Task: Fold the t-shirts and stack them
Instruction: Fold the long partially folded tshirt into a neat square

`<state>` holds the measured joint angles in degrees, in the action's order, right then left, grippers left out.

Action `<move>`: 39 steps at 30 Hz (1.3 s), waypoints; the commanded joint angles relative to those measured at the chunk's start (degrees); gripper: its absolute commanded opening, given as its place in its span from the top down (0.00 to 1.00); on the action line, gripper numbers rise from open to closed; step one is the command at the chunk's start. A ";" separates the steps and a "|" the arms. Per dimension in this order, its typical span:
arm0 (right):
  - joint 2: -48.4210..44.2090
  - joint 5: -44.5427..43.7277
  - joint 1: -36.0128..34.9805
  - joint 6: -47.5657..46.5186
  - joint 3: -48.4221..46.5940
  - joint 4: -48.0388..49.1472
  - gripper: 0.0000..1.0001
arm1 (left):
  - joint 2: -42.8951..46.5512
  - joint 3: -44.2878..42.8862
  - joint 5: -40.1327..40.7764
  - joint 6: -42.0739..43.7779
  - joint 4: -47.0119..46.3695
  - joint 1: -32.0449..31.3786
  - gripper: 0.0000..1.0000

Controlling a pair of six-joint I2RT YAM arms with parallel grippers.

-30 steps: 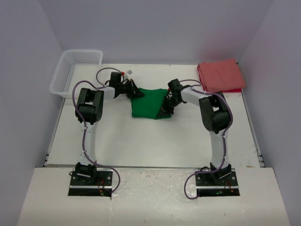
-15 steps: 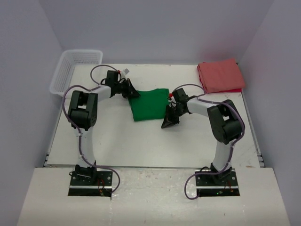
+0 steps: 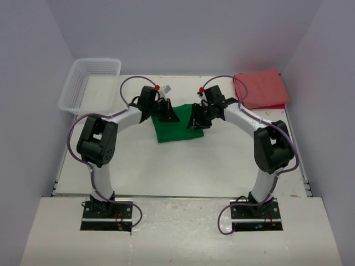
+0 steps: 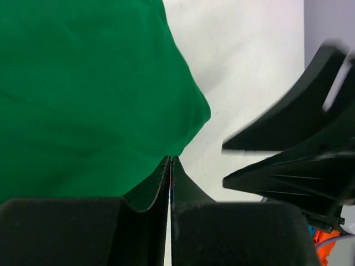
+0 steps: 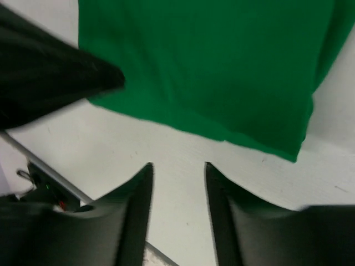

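The green t-shirt point(image 3: 177, 131) lies folded flat in the middle of the table, and fills the left wrist view point(image 4: 83, 83) and the top of the right wrist view point(image 5: 211, 55). My left gripper point(image 3: 173, 115) point(image 4: 170, 159) is shut, its tips at the shirt's edge, and no cloth shows between them. My right gripper point(image 3: 195, 119) point(image 5: 177, 165) stands open over bare table just short of the shirt's edge, holding nothing. The two grippers face each other closely across the shirt's far side. The salmon-red t-shirt point(image 3: 259, 88) lies folded at the far right.
A white mesh basket point(image 3: 89, 82) stands at the far left corner. The table's point(image 3: 166, 166) near half is bare white. Walls close in on the left, back and right.
My right gripper has opened and swung from the shirt's near right corner up to its far right side. My left gripper, still shut, lifted and moved right over the shirt. The green shirt looks about as wide as before.
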<state>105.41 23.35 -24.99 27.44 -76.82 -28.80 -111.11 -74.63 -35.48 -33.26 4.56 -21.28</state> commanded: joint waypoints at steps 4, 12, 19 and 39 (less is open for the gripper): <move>5.68 -4.74 6.53 -3.01 -10.27 -6.09 0.40 | -4.81 -2.18 -1.34 0.83 -0.60 -0.87 1.00; 14.64 -4.72 10.40 -8.72 -21.34 -12.76 0.39 | -8.77 -3.16 0.68 0.65 1.15 -1.40 1.00; 18.61 -1.91 11.63 -11.18 -27.86 -17.08 0.31 | -5.44 1.59 4.72 2.58 5.20 -1.49 1.00; 17.91 17.43 13.57 -8.72 -18.72 -6.62 0.22 | 1.33 1.95 3.67 3.20 4.15 -2.72 1.00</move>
<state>125.51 37.91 -11.51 17.39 -95.11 -38.92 -114.63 -69.97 -31.00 -31.81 8.60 -23.05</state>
